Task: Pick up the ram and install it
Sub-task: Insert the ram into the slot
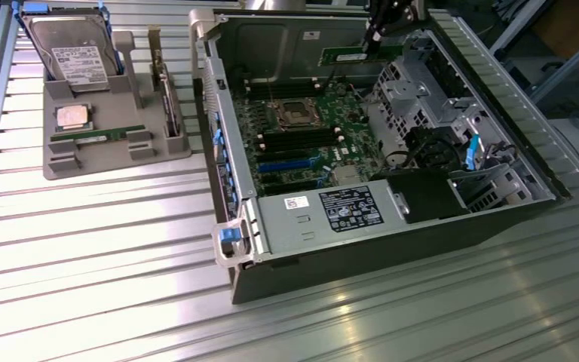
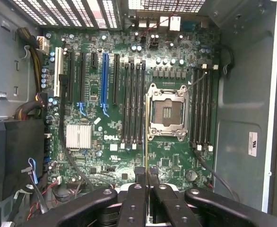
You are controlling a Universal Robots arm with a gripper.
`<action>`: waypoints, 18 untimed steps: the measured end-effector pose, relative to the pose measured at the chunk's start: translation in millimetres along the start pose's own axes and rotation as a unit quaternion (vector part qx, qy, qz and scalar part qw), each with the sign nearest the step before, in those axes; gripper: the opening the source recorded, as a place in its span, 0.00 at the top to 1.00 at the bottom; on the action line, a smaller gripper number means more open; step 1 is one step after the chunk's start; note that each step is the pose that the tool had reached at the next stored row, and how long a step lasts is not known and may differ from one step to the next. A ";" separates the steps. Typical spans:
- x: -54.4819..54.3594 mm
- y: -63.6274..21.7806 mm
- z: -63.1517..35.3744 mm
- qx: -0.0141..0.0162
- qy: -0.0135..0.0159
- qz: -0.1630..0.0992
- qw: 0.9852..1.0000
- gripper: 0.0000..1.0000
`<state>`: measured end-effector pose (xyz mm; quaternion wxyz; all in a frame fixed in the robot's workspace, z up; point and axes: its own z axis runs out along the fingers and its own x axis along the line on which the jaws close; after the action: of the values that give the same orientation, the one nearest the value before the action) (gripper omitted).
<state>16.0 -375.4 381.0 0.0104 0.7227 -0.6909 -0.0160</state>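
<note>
The ram [image 1: 358,53] pinched in the black gripper [image 2: 146,176] is a green stick, and the motherboard [image 2: 129,146] under it is a darker green, dotted with silver capacitors, black memory slots, one blue expansion slot [image 2: 103,79] and a ribbed silver heatsink [image 2: 78,136]. Off on the grey holder [image 1: 163,147] there's a second green stick [image 1: 96,137], a silver CPU chip [image 1: 72,116], and a grey hard drive [image 1: 73,49] with a white label and blue clips. The table [image 1: 88,249] is silvery ribbed metal, and the case [image 1: 370,260] is dark grey with blue latches.
</note>
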 end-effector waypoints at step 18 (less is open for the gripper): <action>-0.4 17.6 24.3 0.000 0.000 0.000 1.000 0.88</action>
<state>-2.6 -375.6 357.3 0.0105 0.7227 -0.6909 -0.0160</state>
